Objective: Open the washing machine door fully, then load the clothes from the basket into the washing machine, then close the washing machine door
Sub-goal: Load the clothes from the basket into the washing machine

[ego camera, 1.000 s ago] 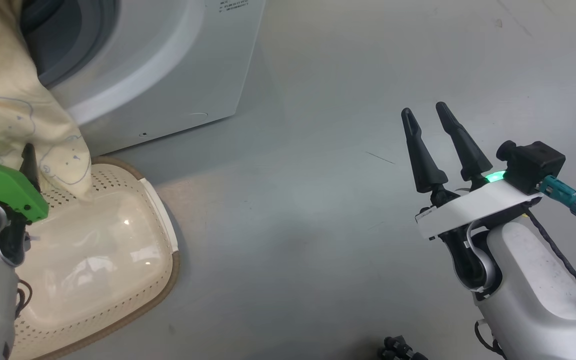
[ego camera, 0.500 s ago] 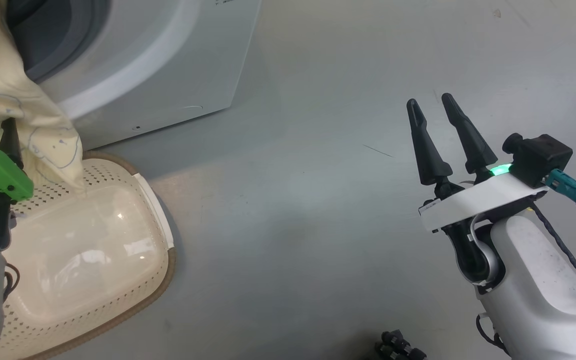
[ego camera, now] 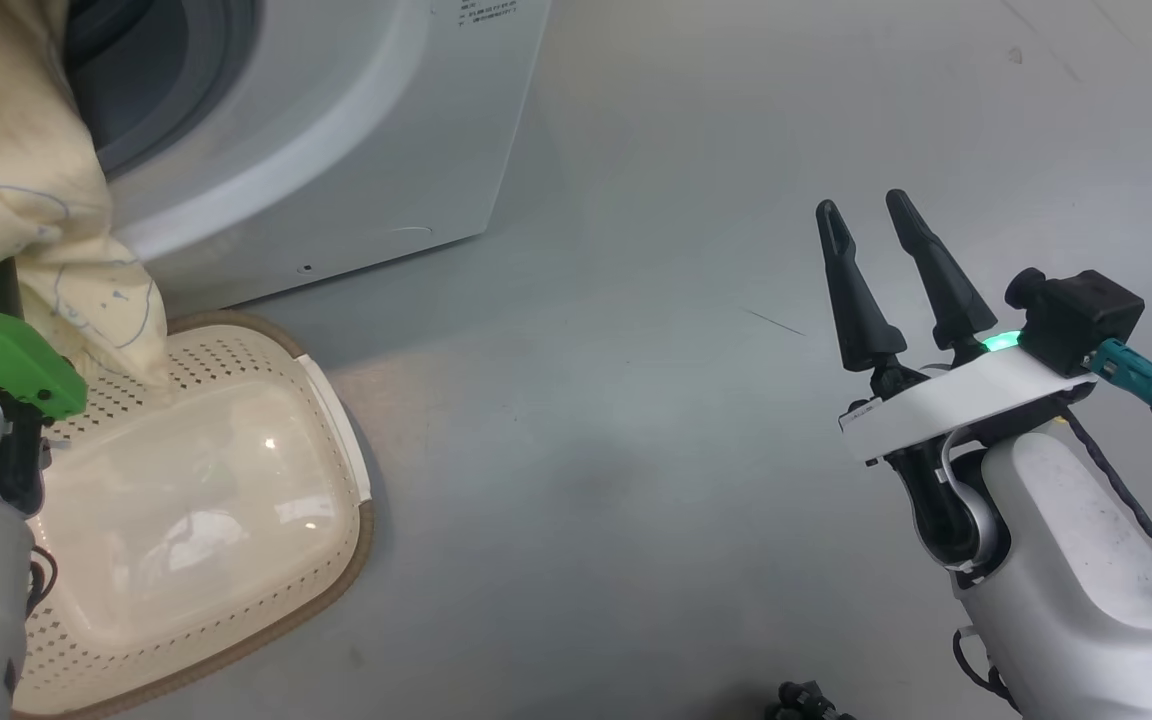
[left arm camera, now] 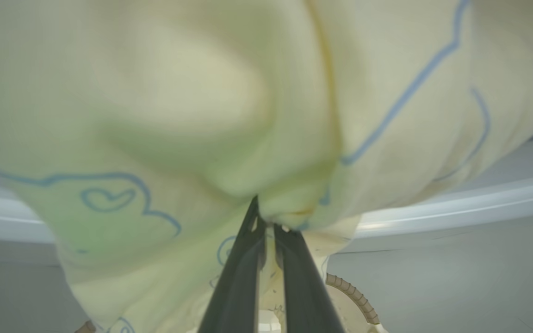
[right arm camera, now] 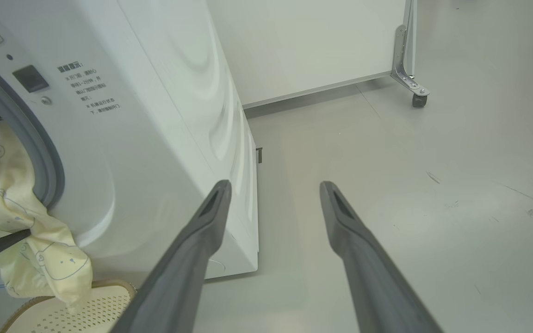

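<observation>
Pale yellow clothes [ego camera: 26, 200] with blue outline drawings hang out of the white washing machine [ego camera: 336, 130] mouth and reach down to the cream basket [ego camera: 336, 560] on the floor. My left gripper [left arm camera: 266, 217] is shut on a fold of this garment [left arm camera: 155, 115], just above the basket. In the right wrist view the garment [right arm camera: 16, 222] drapes over the grey gasket, and the basket's [right arm camera: 63, 314] bottom looks bare. My right gripper [ego camera: 866, 210] hangs open over the floor, right of the machine [right arm camera: 155, 115]. The washing machine door is out of view.
Grey floor stretches to the right of the machine. A white panel on a caster wheel [right arm camera: 412, 88] stands behind, at the far right. A small dark object [ego camera: 806, 700] lies at the head view's bottom edge.
My left gripper has closed its fingers onto the yellow garment. The head view has shifted slightly. The right arm has stayed where it was.
</observation>
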